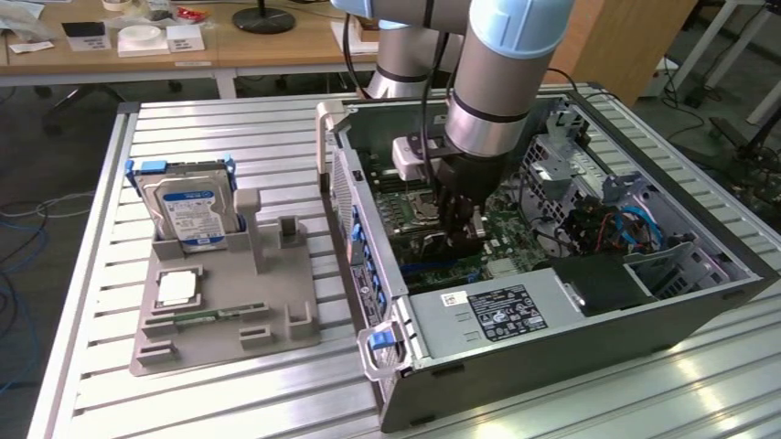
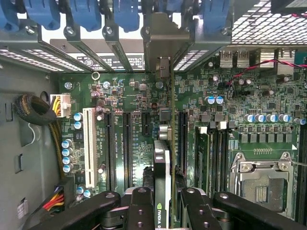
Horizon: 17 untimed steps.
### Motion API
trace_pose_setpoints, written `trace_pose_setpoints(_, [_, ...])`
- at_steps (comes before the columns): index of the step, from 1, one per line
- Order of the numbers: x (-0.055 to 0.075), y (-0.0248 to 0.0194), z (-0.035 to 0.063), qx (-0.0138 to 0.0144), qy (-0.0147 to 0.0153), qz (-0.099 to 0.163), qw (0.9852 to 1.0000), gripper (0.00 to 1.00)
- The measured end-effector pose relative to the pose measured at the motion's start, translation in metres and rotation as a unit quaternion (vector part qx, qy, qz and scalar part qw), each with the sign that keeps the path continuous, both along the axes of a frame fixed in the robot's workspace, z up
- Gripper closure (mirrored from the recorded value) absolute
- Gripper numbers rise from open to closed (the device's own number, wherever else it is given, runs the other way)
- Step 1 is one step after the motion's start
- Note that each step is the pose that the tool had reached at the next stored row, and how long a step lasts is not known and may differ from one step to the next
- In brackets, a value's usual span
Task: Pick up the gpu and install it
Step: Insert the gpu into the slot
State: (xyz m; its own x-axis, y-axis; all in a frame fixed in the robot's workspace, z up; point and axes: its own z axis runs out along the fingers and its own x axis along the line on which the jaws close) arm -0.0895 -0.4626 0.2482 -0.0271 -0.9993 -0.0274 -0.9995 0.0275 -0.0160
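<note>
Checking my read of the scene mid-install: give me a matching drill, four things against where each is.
Things:
1. gpu
2. hard drive
3. hand
4. power supply

Places:
A. upright in the grey holder outside the case
B. edge-on over the motherboard slots
C. closed on the card
D. inside the case, at its near end in the exterior view

Pairs: 1-B, 2-A, 3-C, 4-D

The gripper (image 1: 464, 240) is visible below the arm in the exterior view. The gpu (image 2: 163, 182) is seen edge-on, its lower end cut off at the frame's bottom edge.
</note>
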Motion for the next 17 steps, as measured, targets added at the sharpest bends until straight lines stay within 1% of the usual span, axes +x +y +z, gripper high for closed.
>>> trace_pose_setpoints(17, [-0.0004, 0.0000, -0.0034, 0.0001, -0.0001, 0.000, 1.0000, 0.74])
